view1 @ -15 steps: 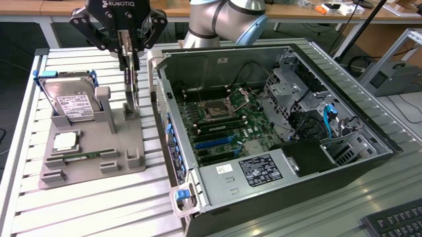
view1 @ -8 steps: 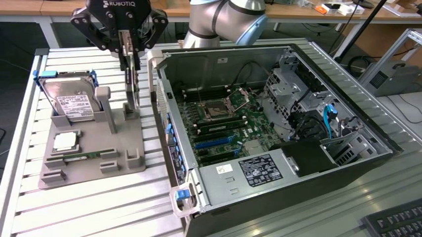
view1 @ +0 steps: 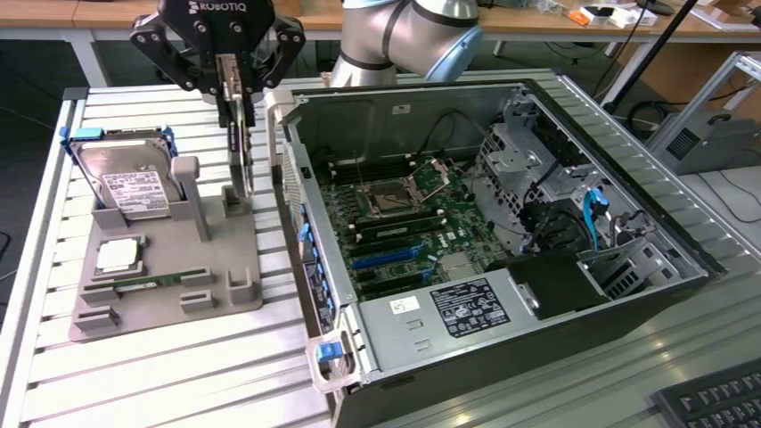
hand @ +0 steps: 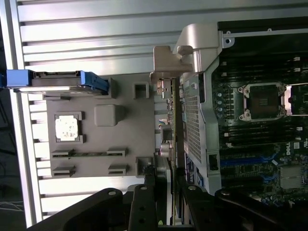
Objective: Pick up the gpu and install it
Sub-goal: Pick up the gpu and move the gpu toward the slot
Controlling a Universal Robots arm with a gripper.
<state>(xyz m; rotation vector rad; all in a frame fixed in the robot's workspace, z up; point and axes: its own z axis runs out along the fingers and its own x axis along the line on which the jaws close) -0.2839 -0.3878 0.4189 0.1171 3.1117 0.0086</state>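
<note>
Beside the open computer case (view1: 393,111), above the grey parts fixture (view1: 232,241), the gpu (view1: 244,156) stands on edge, my claw (view1: 230,89) clamped on its upper part; pick-up in hand, install outstanding, and I judge clearing the case wall demands an upright card.

Jaws clamping gpu (hand: 172,115) edge-on, grey tray (hand: 96,139)

An open computer case (view1: 393,111) sits beside a gray fixture (view1: 226,245) holding 1 hard drive (view1: 134,187).
</note>
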